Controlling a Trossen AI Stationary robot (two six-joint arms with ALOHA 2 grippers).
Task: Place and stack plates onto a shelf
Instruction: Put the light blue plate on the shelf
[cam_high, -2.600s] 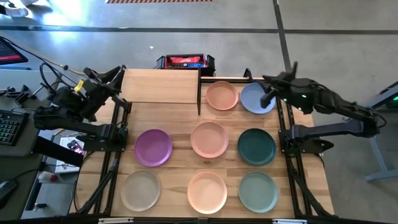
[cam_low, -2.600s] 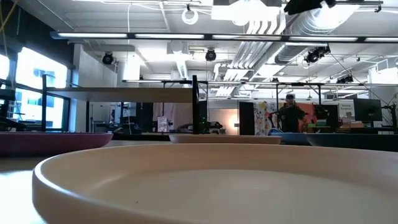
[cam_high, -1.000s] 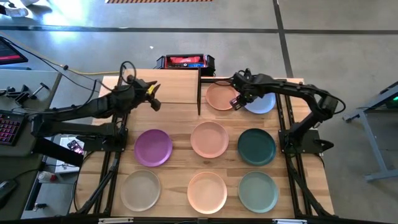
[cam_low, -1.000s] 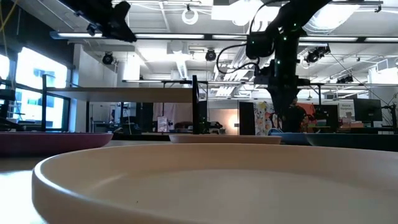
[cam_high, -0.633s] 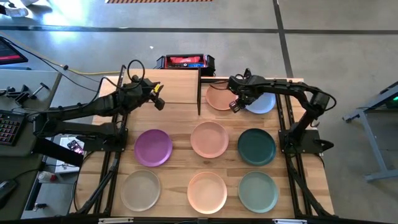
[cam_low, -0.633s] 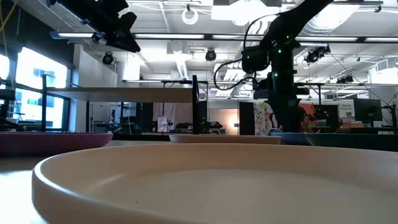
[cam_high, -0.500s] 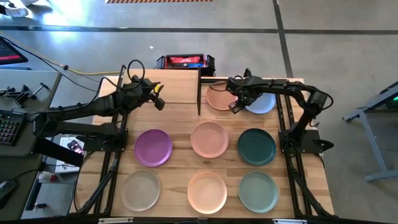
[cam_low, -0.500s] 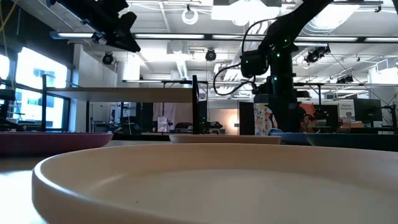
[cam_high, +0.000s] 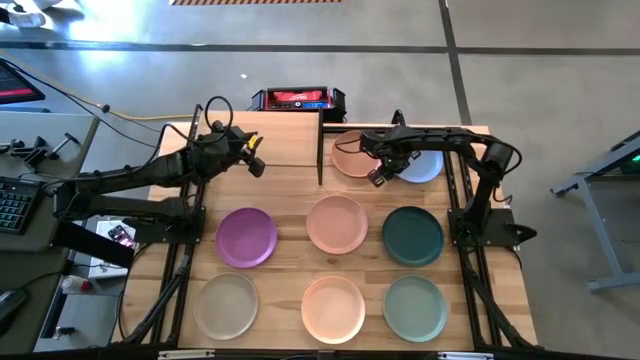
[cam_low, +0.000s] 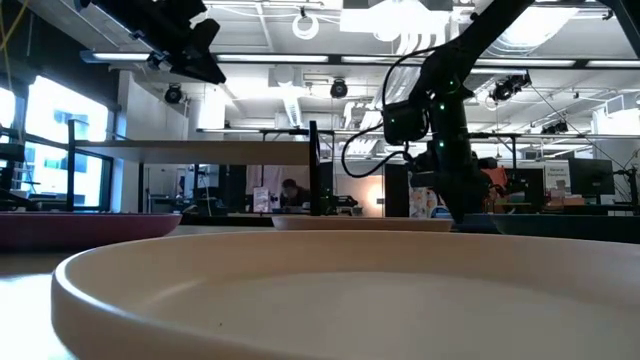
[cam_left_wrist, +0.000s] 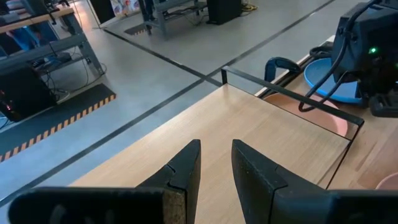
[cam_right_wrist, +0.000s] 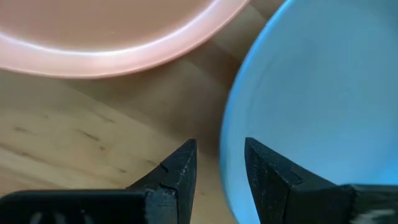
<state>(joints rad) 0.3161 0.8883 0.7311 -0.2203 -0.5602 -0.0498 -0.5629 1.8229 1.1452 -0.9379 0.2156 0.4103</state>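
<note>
Several round plates lie flat on the slatted table: peach (cam_high: 350, 155) and light blue (cam_high: 426, 166) at the far right, purple (cam_high: 246, 236), pale pink (cam_high: 337, 223), dark teal (cam_high: 412, 235), then beige (cam_high: 226, 305), peach (cam_high: 333, 308) and sage green (cam_high: 414, 307) along the near edge. The shelf (cam_high: 255, 140) stands far left. My right gripper (cam_high: 378, 175) (cam_right_wrist: 217, 152) is open and low, with one finger on either side of the light blue plate's left rim (cam_right_wrist: 227, 140). My left gripper (cam_high: 255, 163) (cam_left_wrist: 216, 152) hovers over the shelf board (cam_left_wrist: 249, 137), open by a narrow gap.
The shelf's black frame post (cam_high: 320, 150) stands between the board and the far peach plate (cam_right_wrist: 112, 31). A red-and-black device (cam_high: 297, 99) sits past the far edge. The near peach plate fills the low view's foreground (cam_low: 300, 300). A person (cam_low: 290, 190) shows in the room behind.
My right gripper has come down and moved a little toward the near edge, from above the gap between the far peach and light blue plates to the blue plate's left rim. My left gripper edged toward the right over the shelf board, then stayed still.
</note>
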